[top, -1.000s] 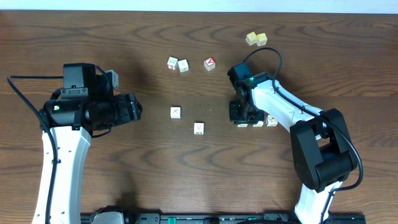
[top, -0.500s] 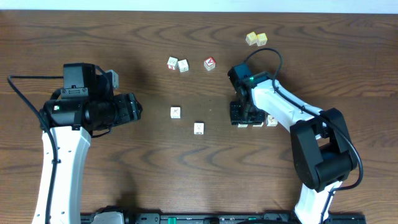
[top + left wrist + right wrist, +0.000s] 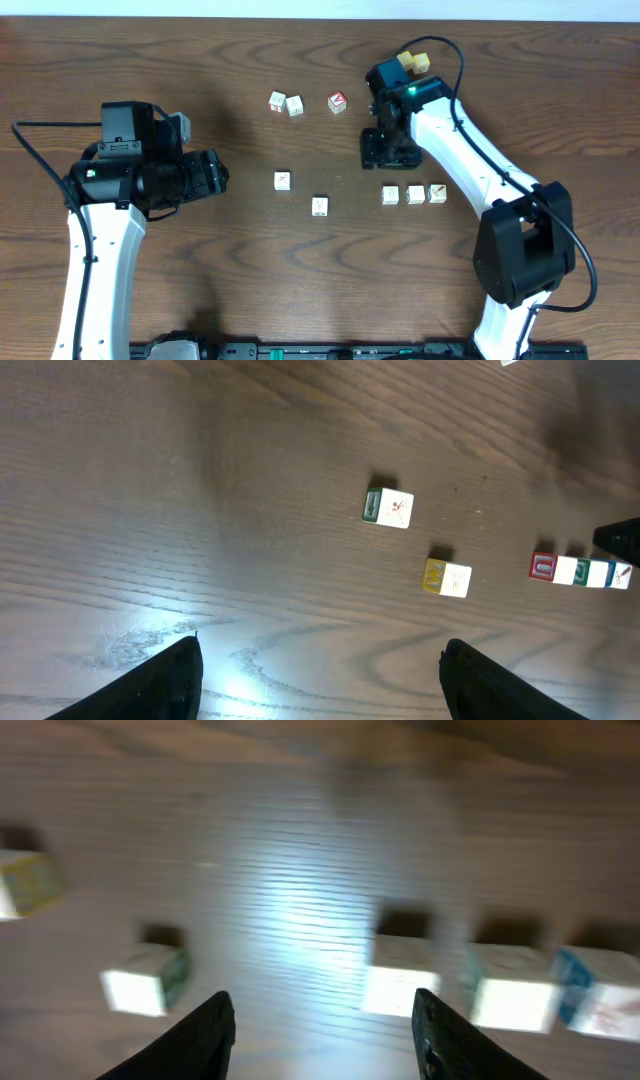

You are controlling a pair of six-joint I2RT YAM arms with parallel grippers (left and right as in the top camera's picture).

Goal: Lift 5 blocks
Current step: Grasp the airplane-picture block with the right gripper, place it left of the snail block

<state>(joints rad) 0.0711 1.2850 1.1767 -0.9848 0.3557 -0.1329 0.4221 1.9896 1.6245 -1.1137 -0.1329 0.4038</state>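
Blue on the end block, unseen overhead, shows at the wrist; right hand and left hand both released.

Seen from above, your right hand hangs over the brown wooden surface, just behind a row of three blocks. These lie close side by side, and the hand touches none of them. To the left of the row you find the far block and the near block, set apart from each other. Your left hand points toward them from well apart. Farther back sit a pair of pale cubes, a red-faced cube and two yellow cubes, the last just beside your right arm.
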